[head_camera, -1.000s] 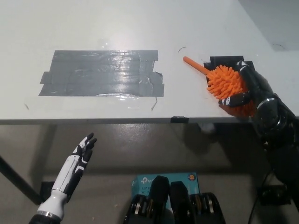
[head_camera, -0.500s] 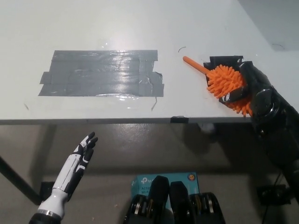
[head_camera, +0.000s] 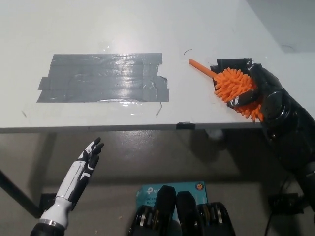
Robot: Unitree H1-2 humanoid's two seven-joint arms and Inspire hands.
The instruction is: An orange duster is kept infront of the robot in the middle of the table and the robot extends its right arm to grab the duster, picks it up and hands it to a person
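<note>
Head view, grasp phase: the black right hand (head_camera: 266, 96) lies over the orange bristly duster with a thin orange handle (head_camera: 235, 87) near the right front edge of the white table (head_camera: 147, 29), its fingers now curled around the bristled head, where a second ago they lay looser along the duster's far side; over the same interval the bristles have bunched and drawn slightly inward under the hand, while the handle points up and left as before, its tip near a black patch (head_camera: 231, 63) on the tabletop; whether the duster has left the surface cannot be told; judged from this, the grip is formed and the lift is the step in hand, the handover not yet begun; no person is in view. The patch of grey tape strips (head_camera: 101, 77) shows only the small shift shared by the whole picture; the white left hand (head_camera: 84, 162) rests below the table edge at lower left, fingers apart and empty.
</note>
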